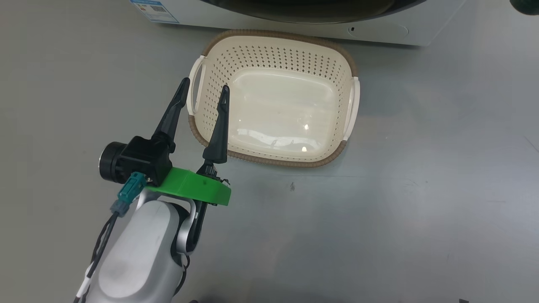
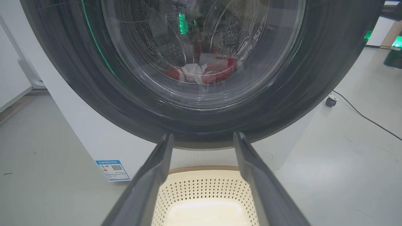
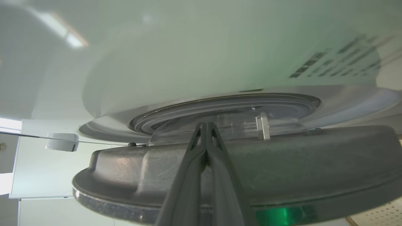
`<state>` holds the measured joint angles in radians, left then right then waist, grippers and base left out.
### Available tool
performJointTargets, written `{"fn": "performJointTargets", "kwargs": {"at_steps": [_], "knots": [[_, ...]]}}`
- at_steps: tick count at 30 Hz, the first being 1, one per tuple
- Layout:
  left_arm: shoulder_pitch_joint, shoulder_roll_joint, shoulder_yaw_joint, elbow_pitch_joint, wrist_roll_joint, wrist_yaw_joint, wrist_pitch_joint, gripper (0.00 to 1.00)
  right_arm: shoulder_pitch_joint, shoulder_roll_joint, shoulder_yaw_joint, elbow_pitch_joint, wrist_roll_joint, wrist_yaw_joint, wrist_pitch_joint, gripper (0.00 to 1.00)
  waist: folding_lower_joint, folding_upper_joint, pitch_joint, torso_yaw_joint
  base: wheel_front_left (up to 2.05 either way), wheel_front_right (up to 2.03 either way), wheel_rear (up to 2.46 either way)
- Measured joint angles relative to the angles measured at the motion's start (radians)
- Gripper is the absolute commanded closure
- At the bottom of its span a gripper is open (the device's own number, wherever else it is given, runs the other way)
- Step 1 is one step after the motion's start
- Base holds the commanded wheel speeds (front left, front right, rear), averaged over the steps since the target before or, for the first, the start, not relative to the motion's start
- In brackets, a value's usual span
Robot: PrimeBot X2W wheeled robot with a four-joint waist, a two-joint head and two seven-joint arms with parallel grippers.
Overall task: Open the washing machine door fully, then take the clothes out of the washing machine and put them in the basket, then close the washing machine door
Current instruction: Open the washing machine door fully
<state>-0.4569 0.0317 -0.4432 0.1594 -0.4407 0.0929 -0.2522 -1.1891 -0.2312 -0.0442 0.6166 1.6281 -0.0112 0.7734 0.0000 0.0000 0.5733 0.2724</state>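
The cream basket [image 1: 273,54] stands empty on the grey floor before the white washing machine [image 1: 252,21]. My left gripper [image 1: 205,84] hangs open over the basket's left handle, fingers pointing at the machine. In the left wrist view the left gripper [image 2: 203,135] faces the glossy black washing machine door [image 2: 94,94], with the basket [image 2: 204,188] below. Red and white clothes [image 2: 216,72] lie in the drum behind the glass. My right gripper [image 3: 205,125] is shut with nothing in it, tips at the door's grey inner side [image 3: 314,163], in a narrow gap before the machine front [image 3: 188,62].
A blue label sticker [image 2: 113,169] sits low on the machine's front left corner. A caster wheel [image 2: 331,101] and a black cable [image 2: 364,116] lie on the floor to the machine's right. Open grey floor [image 1: 421,189] surrounds the basket.
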Motion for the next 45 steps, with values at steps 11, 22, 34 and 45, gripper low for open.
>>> {"fn": "performJointTargets", "kwargs": {"at_steps": [11,22,34,45], "knots": [[0.000,-0.001,0.013,0.012,0.002,0.006,0.000,0.00,0.033,0.012,0.037,0.018,0.026,0.031,0.099,1.00,0.0000,0.0000,-0.025,-0.020,0.00,0.00,0.00],[0.006,-0.001,0.016,0.029,0.002,0.007,0.000,0.00,0.124,0.056,0.082,0.031,0.030,0.063,0.170,1.00,0.0000,0.0000,-0.072,-0.040,0.00,0.00,0.00],[0.044,-0.001,0.016,0.045,0.002,0.007,0.000,0.00,0.208,0.083,0.092,0.033,0.048,0.082,0.207,1.00,0.0000,0.0000,-0.134,-0.047,0.00,0.00,0.00],[0.081,-0.001,0.017,0.060,0.002,0.007,0.000,0.00,0.296,0.114,0.108,0.036,0.069,0.098,0.235,1.00,0.0000,0.0000,-0.197,-0.050,0.00,0.00,0.00]]}}
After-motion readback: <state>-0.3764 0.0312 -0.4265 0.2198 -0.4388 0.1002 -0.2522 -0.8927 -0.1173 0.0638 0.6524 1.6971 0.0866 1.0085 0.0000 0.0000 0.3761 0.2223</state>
